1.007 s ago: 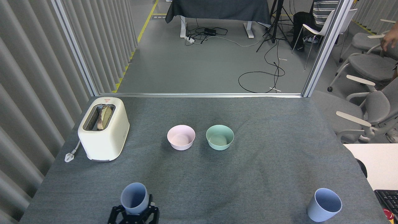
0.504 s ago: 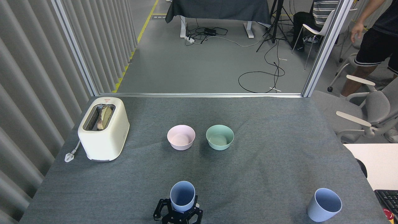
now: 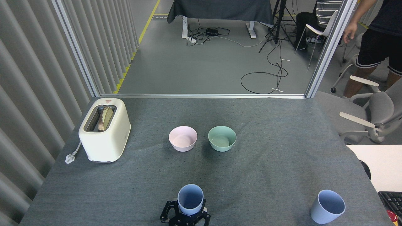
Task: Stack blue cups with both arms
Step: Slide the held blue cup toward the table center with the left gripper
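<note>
2 pale blue cups upright: held cup (image 3: pixel 190 199) bottom centre; free cup (image 3: pixel 327 207) on table, right.

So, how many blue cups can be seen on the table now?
2. One blue cup is at the near edge, centre, gripped by the left tool. The other blue cup stands free at the near right. None seems hidden.

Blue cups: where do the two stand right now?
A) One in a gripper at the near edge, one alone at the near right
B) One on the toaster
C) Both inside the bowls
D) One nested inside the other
A: one blue cup sits in the left gripper at the near middle edge, and the other cup stands alone at the near right of the table.
</note>
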